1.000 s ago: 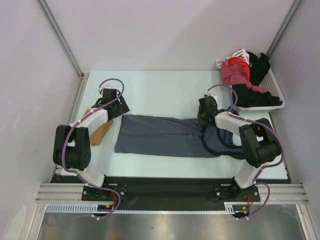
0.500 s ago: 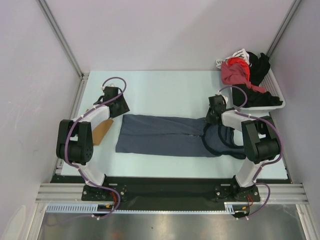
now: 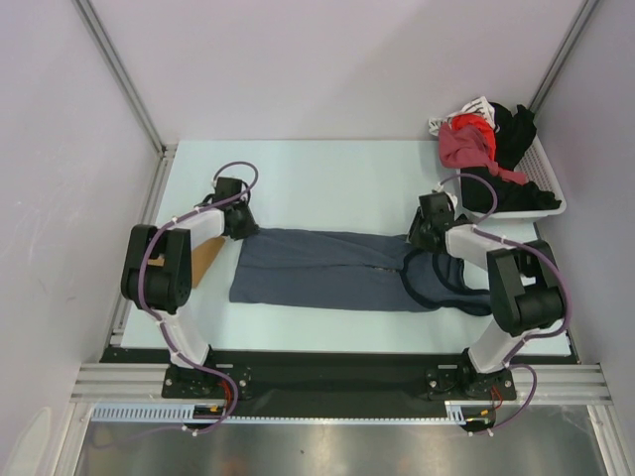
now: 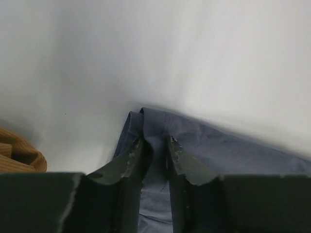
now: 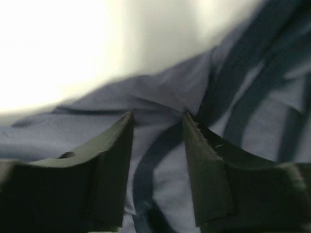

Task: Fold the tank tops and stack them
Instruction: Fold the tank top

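Note:
The slate-blue tank top (image 3: 317,270) lies flat across the middle of the table, its dark-trimmed neck and straps (image 3: 442,283) to the right. My left gripper (image 3: 241,224) is down at its far left corner. In the left wrist view the jaws (image 4: 153,141) stand narrow with blue cloth (image 4: 218,150) pinched between them. My right gripper (image 3: 425,236) is at the top's far edge by the armhole. There its jaws (image 5: 156,117) stand apart over the cloth (image 5: 160,92), a dark trim band running between them. The tan-brown tank top (image 3: 203,260) lies partly under my left arm, and its edge (image 4: 17,154) shows in the left wrist view.
A white basket (image 3: 552,206) at the back right holds a heap of red and black clothes (image 3: 468,141). Metal frame posts and pale walls close in the table on the left, right and back.
My left gripper has come in to the blue top's far left corner and closed on it. My right gripper has shifted a little to the right and opened.

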`<action>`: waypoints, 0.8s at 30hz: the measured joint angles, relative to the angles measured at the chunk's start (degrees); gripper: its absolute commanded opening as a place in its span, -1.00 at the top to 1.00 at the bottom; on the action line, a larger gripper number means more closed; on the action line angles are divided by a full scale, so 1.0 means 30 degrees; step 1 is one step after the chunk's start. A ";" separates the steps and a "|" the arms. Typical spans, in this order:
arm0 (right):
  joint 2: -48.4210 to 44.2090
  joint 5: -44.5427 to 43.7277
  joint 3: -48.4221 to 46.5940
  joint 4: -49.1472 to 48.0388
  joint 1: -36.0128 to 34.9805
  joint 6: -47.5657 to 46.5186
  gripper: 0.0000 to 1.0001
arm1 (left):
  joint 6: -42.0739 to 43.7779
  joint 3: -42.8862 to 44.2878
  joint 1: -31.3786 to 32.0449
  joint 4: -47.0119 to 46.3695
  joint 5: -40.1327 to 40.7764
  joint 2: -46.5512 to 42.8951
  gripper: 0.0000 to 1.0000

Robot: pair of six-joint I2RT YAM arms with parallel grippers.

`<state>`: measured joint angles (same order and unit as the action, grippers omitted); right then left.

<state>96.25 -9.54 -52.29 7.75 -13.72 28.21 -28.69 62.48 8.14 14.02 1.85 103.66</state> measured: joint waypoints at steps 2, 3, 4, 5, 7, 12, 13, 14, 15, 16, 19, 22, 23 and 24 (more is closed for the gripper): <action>-0.0721 -0.0029 0.0415 0.0299 0.0036 0.0117 -0.31 | -0.0036 0.0000 0.0029 0.0022 0.0029 0.0291 0.89; -0.1137 -0.0044 0.0656 0.0503 0.0051 0.0226 -0.32 | -0.0051 0.0000 0.0029 0.0015 0.0189 0.0328 0.99; -0.1574 -0.0080 0.0903 0.0729 0.0051 0.0240 -0.32 | -0.0066 0.0000 0.0007 0.0022 0.0219 0.0328 0.99; -0.2025 -0.0117 0.1151 0.0911 0.0051 0.0262 -0.32 | -0.0095 0.0000 -0.0058 -0.0007 0.0270 0.0328 1.00; -0.2951 -0.0328 0.1661 0.1443 0.0058 0.0495 -0.32 | -0.0124 -0.0015 -0.0153 -0.0058 0.0270 0.0328 0.99; -0.4721 -0.1166 0.2441 0.3169 0.0153 0.1639 -0.37 | -0.0299 -0.0342 -0.0699 -0.0503 0.0117 0.0233 0.99; -0.4998 -0.1290 0.2470 0.3745 0.0189 0.2033 -0.39 | -0.0299 -0.0393 -0.0794 -0.0568 0.0109 0.0197 0.99; -0.5231 -0.1348 0.2484 0.4131 0.0211 0.2280 -0.41 | -0.0306 -0.0437 -0.0874 -0.0641 0.0080 0.0189 0.99; -0.5625 -0.1392 0.2535 0.4656 0.0211 0.2572 -0.42 | -0.0321 -0.0444 -0.0918 -0.0656 0.0007 0.0182 0.99; -0.6062 -0.1399 0.2623 0.5093 0.0211 0.2812 -0.42 | -0.0321 -0.0444 -0.0940 -0.0656 -0.0036 0.0182 0.99; -0.7876 -0.1457 0.3082 0.6339 0.0204 0.3636 -0.37 | -0.0321 -0.0444 -0.0947 -0.0656 -0.0051 0.0182 0.99; -0.9755 -0.1501 0.3548 0.7985 0.0175 0.4648 -0.21 | -0.0321 -0.0481 -0.0954 -0.0714 -0.0051 0.0182 0.99; -1.0236 -0.1479 0.3723 0.8517 0.0087 0.5013 -0.10 | -0.0328 -0.0510 -0.0954 -0.0743 -0.0051 0.0168 0.99; -1.0601 -0.1479 0.3854 0.9020 0.0007 0.5268 -0.10 | -0.0342 -0.0546 -0.0954 -0.0787 -0.0044 0.0146 0.99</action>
<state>64.45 -13.98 -40.73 34.81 -13.69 44.01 -29.71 60.84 5.28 11.66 1.72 104.09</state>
